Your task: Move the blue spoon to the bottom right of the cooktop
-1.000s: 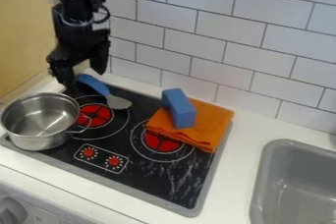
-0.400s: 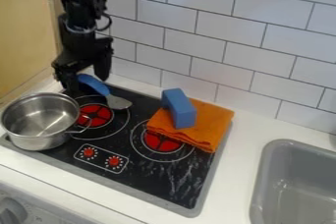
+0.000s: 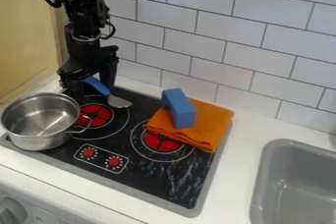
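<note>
On the left, here's the pot [image 3: 41, 121], shiny, round steel, its wire handle poking over the burner. Just beside it, the gripper [image 3: 94, 89] hangs at the cooktop's [image 3: 148, 181] back left corner, fingers apart around the blue spoon [image 3: 98, 86], smooth handle between them, flat metal head resting on glossy black. The play here: centre on that handle, go low, squeeze squarely, then lift clear of the steel rim before swinging across. Further right, a matte blue block [image 3: 179, 108] sits on the folded, soft orange cloth [image 3: 216, 120]; steer around both.
</note>
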`<state>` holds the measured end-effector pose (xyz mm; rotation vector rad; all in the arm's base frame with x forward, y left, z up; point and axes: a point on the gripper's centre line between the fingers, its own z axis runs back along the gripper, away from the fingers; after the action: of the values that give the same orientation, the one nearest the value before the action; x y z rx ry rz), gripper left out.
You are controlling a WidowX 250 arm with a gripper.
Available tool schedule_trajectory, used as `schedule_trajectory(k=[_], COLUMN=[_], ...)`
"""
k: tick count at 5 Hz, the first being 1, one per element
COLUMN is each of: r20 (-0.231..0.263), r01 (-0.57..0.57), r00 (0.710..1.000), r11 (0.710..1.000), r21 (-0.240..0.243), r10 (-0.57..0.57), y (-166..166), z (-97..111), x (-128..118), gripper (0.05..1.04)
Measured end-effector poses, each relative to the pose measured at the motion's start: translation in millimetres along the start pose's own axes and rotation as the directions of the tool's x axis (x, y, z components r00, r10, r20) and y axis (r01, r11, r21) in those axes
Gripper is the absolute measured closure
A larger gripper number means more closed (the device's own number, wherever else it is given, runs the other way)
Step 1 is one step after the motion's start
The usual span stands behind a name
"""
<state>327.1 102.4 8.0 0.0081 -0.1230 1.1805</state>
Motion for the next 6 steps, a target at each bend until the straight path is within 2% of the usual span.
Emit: schedule_trajectory(k=[1, 3, 4, 6], r20=[-0.006, 0.000, 0.002, 0.007], r01=[0.007, 0.010, 0.012, 0.010], r00=[1.000, 1.000, 1.000, 1.000], r11=[1.000, 1.000, 1.000, 1.000], r21=[-0.001, -0.002, 0.000, -0.003], r10=[-0.007, -0.010, -0.012, -0.010], y=[-0.1, -0.3, 0.0, -0.4], z=[-3.6, -4.1, -4.1, -4.1], x=[-0.6, 0.3, 0.7, 1.4], gripper=[0.143, 0.721, 0.770, 0.771])
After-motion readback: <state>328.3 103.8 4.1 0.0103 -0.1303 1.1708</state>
